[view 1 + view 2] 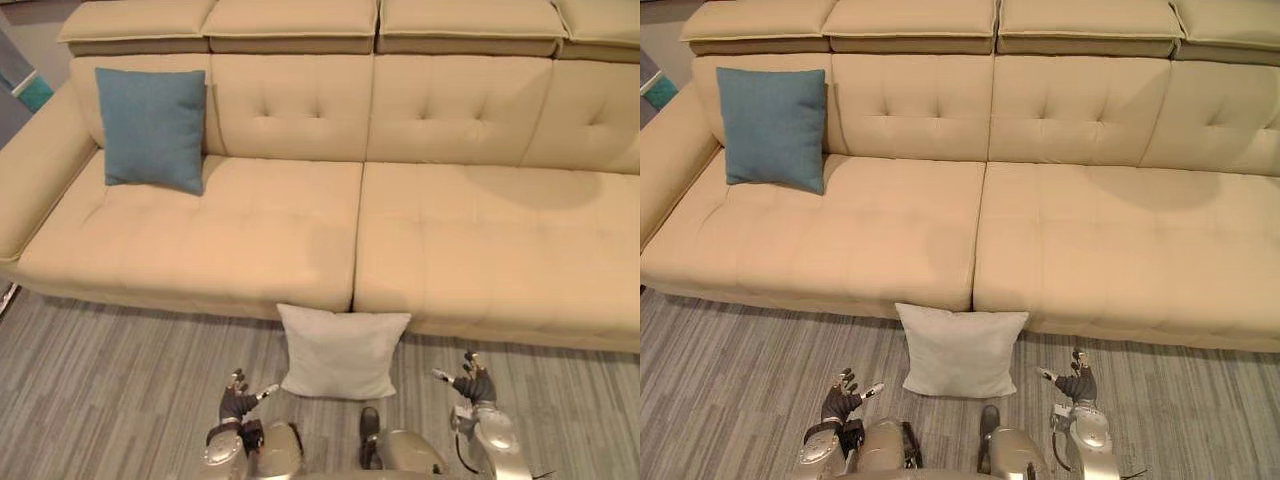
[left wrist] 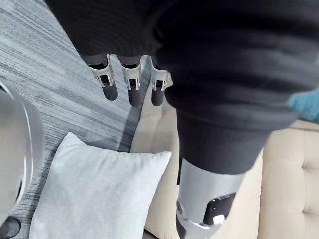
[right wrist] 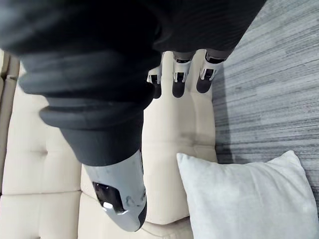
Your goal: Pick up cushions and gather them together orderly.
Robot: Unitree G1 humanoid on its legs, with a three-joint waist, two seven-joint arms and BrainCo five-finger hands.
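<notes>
White square fabric cushion (image 1: 340, 352): leaning on the front of the beige tufted sofa (image 1: 480, 240).
Blue square fabric cushion (image 1: 152, 128): sofa's left seat — upright.
My left hand (image 1: 238, 401): fingers spread, empty.
My right hand (image 1: 474, 385): likewise — empty.

No legible text — none anywhere

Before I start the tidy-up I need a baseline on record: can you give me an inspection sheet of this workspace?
Surface: beige tufted leather sofa; grey striped carpet in front of it.
Job's things: blue square fabric cushion upright against the backrest at the sofa's left end; white square fabric cushion on the carpet against the sofa's front, below the seam between the seats.
Clutter: nothing seen.
Hands: left hand and right hand open, empty, either side of the white cushion, apart from it.
Cables: thin black cable looping at the right wrist.
Surroundings: teal object past the sofa's left arm, too cut off to identify.
</notes>
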